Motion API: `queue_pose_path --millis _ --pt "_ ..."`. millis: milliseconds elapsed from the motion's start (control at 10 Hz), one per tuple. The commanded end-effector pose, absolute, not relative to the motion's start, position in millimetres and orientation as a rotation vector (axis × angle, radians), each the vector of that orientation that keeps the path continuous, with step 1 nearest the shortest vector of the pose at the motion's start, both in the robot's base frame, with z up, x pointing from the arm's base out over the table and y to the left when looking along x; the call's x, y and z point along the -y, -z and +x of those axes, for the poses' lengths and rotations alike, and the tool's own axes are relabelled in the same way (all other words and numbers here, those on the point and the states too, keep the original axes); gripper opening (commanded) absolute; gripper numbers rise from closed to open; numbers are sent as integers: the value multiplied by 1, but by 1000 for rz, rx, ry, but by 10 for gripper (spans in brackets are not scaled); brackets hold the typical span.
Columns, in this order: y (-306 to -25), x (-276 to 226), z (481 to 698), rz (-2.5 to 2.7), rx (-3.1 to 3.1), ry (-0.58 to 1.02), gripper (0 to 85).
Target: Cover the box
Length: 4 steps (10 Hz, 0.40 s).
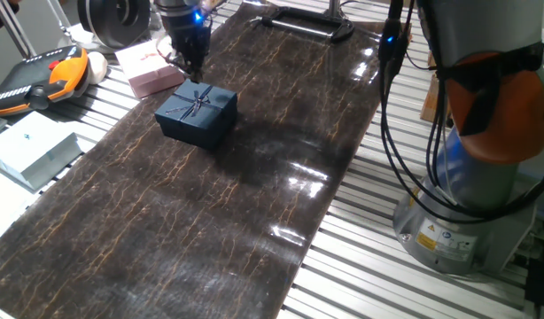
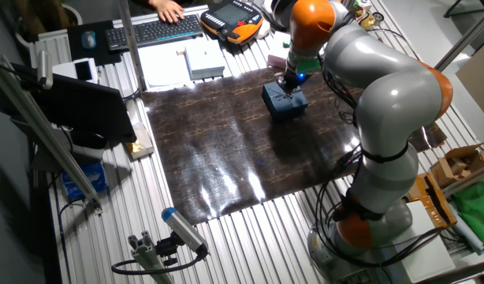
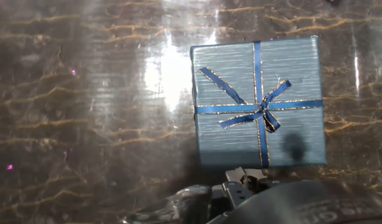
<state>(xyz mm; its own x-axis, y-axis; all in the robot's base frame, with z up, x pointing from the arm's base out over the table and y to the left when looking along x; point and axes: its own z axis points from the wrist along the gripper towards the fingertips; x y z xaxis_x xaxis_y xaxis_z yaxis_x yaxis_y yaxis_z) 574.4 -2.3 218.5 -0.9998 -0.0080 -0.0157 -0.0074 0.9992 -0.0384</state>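
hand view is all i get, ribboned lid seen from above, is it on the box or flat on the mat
Observer: On the box. One fixed view shows its dark walls under the lid.
Operator: where's the gripper then
Observer: The gripper hangs just above the lid, apparently not touching it. I can't tell if it's open.
Operator: anything close by
Observer: A pale pink box lies right behind, at the edge of the mat.

The box (image 1: 198, 116) sits near the left edge of the dark marbled mat (image 1: 254, 195), its ribboned lid (image 1: 198, 101) on top. The gripper (image 1: 195, 76) hangs just above the bow, fingers pointing down; their spacing cannot be made out. A pale pink box (image 1: 152, 68) lies just off the mat's left edge, beside an orange-and-black pendant (image 1: 37, 78).
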Motion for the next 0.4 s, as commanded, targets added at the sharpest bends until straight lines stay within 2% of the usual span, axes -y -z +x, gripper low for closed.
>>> queue_pose_path --millis 0,300 --pt "-220 3 572 -32 -3128 63 7" --pt "-222 3 568 -49 -3131 67 7"
